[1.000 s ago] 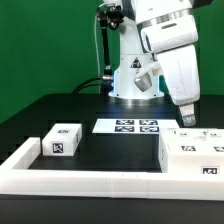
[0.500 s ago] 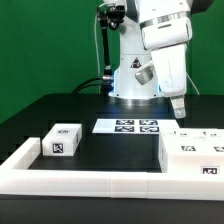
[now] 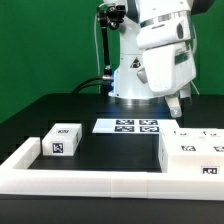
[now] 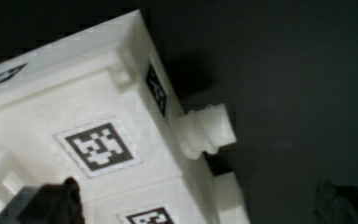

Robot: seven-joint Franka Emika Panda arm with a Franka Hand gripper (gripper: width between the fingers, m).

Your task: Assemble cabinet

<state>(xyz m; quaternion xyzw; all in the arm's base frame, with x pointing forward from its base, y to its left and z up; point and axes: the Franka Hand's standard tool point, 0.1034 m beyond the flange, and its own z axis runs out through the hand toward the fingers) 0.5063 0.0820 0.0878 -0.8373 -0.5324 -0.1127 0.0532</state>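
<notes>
The cabinet (image 3: 195,150) runs off the exterior view's right edge, and the wrist view shows only part of it. The fingers (image 4: 48,203) of the gripper (image 4: 201,192) there are dark, blurry and cut off.

**Robot body.** We see a white arm (image 3: 165,45) built of rounded, glossy shells, with dark seams at the joints. Its white, cone-like base (image 3: 122,88) carries a triangular warning sticker (image 3: 146,77). A thin black cable (image 3: 100,55) hangs beside the base. The end effector (image 3: 175,104) is white. In the wrist view, its two fingers (image 4: 44,202) show only as blurred dark shapes.
</notes>
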